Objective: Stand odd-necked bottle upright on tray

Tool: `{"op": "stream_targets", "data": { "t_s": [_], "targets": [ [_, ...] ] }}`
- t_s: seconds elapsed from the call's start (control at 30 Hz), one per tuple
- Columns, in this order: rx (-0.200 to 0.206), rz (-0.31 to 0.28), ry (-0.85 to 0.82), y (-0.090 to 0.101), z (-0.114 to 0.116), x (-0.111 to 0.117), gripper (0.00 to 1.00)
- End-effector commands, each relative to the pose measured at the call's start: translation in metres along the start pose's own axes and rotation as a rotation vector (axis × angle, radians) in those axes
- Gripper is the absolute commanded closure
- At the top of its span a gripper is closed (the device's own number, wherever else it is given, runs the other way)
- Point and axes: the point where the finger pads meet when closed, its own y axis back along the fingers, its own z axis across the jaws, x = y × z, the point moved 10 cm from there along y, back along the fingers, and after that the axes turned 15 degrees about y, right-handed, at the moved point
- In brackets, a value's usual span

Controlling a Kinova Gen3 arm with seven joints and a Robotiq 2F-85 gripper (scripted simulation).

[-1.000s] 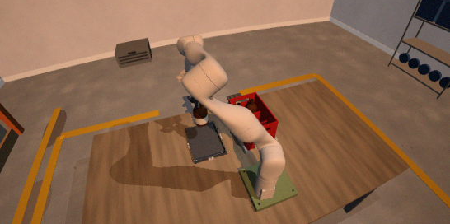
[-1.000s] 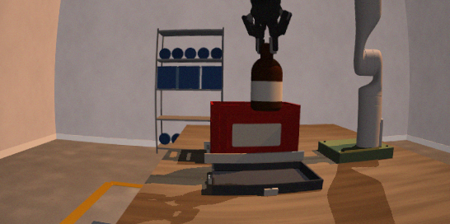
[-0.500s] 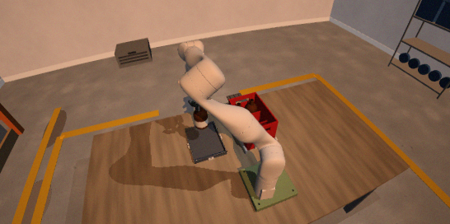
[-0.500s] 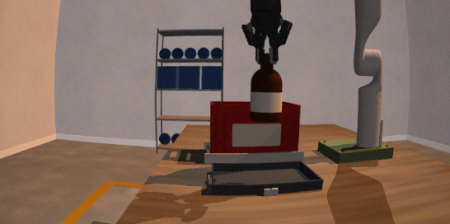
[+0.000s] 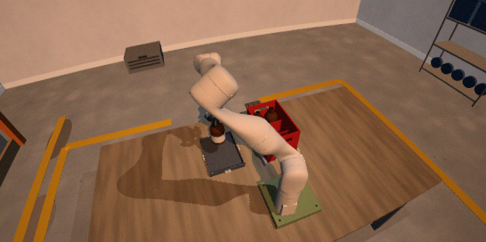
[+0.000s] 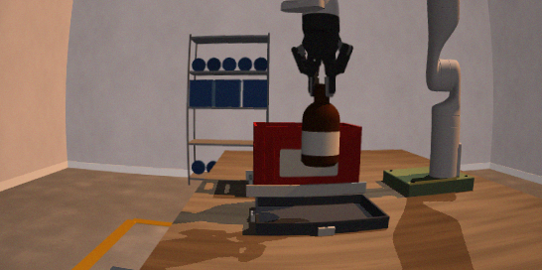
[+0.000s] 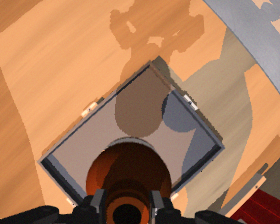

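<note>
1. Bottle of dark brown, glossy material, with rounded shoulders, a slim neck and a cream label band, hangs upright above the tray, its base apart from it.
2. The black two-finger gripper is closed on this bottle's neck, one finger either side, pointing down.
3. The shallow dark grey rectangular tray has a flat, matt floor, a raised thin rim and small pale metallic fittings outside. No bottle stands in it; the bottle's shadow crosses its floor.
4. The red box-shaped crate has straight walls and a pale rectangular panel. Brown bottles show inside; the arm hides part of it, so I cannot count them.
5. Between the tray and the crate runs a narrow strip of room, with open table on the tray's side away from the crate.
6. The table shows streaked brown wood grain. The smooth, pale rounded arm stands on a green square base plate, apart from the tray.
</note>
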Motion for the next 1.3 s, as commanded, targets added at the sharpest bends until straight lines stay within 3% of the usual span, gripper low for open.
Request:
{"op": "stream_targets", "data": {
  "t_s": [0.0,0.4,0.93,1.27],
  "targets": [
    [0.001,-0.005,-0.004,-0.008,0.0,-0.001,1.0],
    [0.001,-0.005,-0.004,-0.044,0.0,-0.001,1.0],
    [0.001,-0.005,-0.004,-0.076,0.0,-0.001,1.0],
    [0.001,-0.005,-0.004,-0.085,0.0,-0.001,1.0]
  ]
}}
